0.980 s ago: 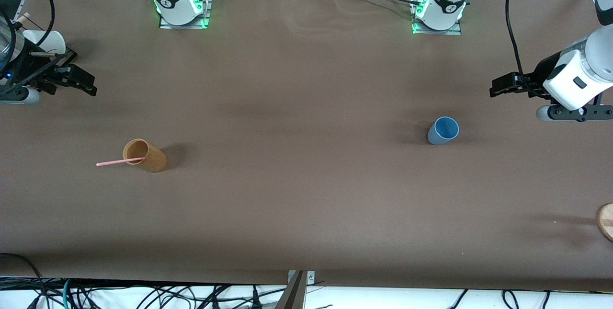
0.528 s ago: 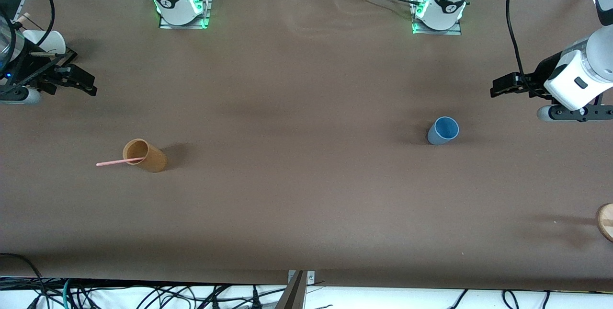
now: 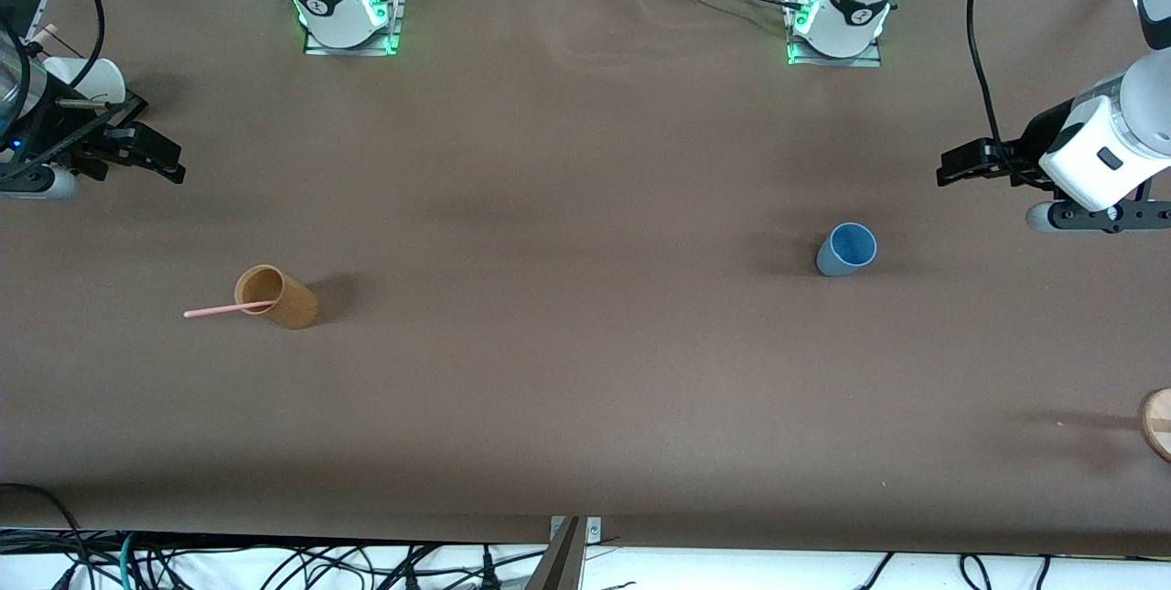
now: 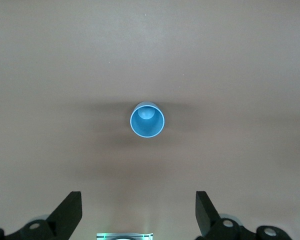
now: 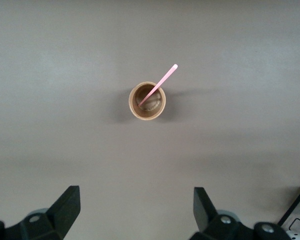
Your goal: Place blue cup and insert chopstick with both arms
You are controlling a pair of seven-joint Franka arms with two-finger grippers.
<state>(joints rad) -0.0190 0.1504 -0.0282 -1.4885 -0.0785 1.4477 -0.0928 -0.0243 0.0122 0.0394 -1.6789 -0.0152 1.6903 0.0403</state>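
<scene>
Left claw (image 3: 956, 171) unmoved since earlier; wide, mid-right frame. Right claw (image 3: 155, 158) unchanged, wide, upper left. Blue cup (image 3: 846, 249) upright, right of centre on worktop (image 3: 567, 343). Chopstick (image 3: 229, 307) leans in tan cup (image 3: 276, 297), lower left.

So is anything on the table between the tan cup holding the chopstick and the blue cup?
Nothing: in the front view only bare brown table runs from the tan cup, with the chopstick in it, to the blue cup.

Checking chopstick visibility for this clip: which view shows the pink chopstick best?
The right wrist view: the chopstick shows large, leaning out of the tan cup. The front view shows it small; the left wrist view misses it.
</scene>
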